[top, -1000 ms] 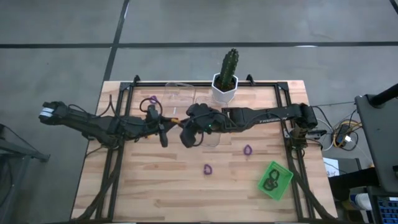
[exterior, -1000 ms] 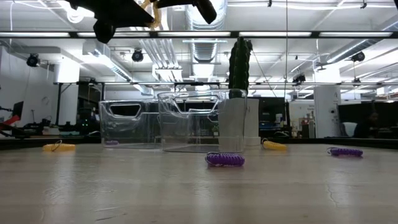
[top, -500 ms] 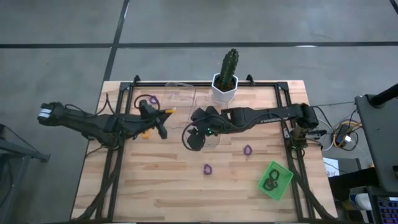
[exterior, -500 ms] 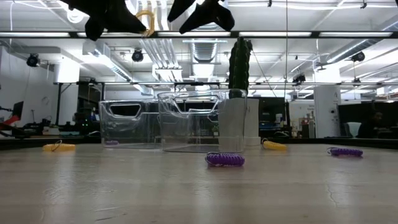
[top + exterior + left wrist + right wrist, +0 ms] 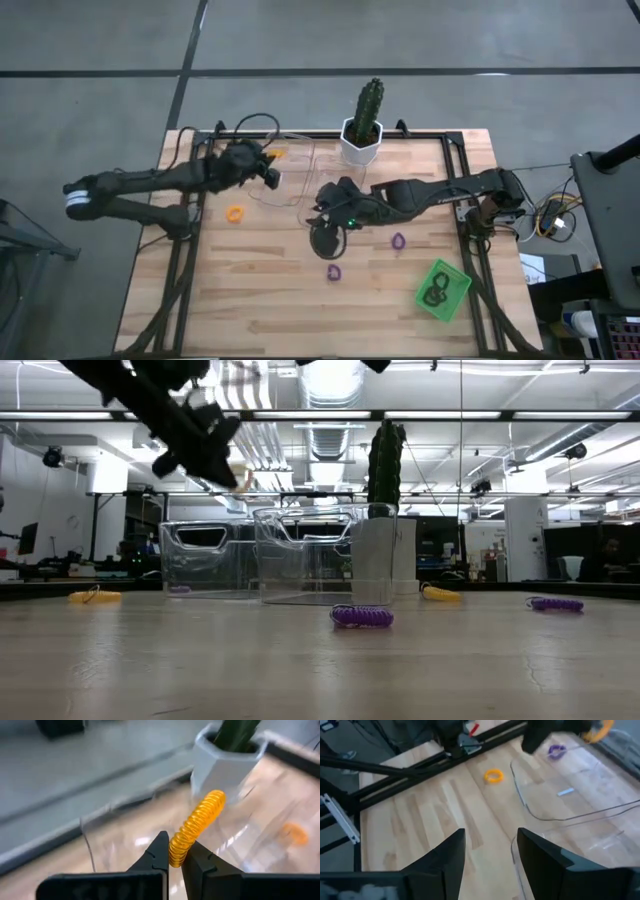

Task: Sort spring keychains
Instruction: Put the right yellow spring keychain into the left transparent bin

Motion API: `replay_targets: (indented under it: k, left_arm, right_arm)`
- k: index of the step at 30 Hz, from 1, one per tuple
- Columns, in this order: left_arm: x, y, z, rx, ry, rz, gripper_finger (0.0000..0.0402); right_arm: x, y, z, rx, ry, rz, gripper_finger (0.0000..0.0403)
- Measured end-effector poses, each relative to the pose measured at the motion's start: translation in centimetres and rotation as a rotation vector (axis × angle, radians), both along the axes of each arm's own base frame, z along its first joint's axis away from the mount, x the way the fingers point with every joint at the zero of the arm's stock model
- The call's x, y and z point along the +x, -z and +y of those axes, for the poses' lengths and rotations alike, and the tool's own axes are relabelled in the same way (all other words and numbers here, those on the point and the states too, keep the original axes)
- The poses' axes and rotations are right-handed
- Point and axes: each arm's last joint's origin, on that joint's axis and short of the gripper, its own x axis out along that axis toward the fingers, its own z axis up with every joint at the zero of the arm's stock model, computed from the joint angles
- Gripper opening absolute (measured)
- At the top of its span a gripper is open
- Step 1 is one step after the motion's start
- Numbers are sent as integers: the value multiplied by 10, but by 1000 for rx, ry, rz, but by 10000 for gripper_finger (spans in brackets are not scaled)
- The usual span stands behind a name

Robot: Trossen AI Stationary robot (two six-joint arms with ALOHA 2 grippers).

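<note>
From above, my left gripper (image 5: 272,172) hangs over the clear bins (image 5: 290,150) at the table's far edge, beside the cactus pot (image 5: 361,140), clamped on an orange spring keychain (image 5: 277,154), while my right gripper (image 5: 326,237) hovers mid-table with fingers apart and empty. Another orange keychain (image 5: 234,214) and two purple ones (image 5: 333,272) lie on the wood. My left wrist view shows the orange coil (image 5: 196,827) pinched between my fingertips (image 5: 161,851); my right wrist view shows my spread fingers (image 5: 451,851) above bare boards.
</note>
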Motion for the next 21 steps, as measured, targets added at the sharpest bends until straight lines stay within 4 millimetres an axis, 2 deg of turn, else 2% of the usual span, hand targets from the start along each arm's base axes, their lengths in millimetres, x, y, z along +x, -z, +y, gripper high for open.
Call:
replay_targets:
  k: [7, 15, 21]
  left_arm:
    - [16, 35, 25, -240, 0, 106, 22]
    - [47, 50, 39, -321, 3, 210, 32]
    - [58, 61, 49, -370, -28, 320, 37]
  right_arm:
    - [-9, -11, -1, -68, 44, -29, 166]
    - [-9, -11, -1, -87, 37, -25, 167]
    - [-9, -11, -1, -87, 36, -24, 169]
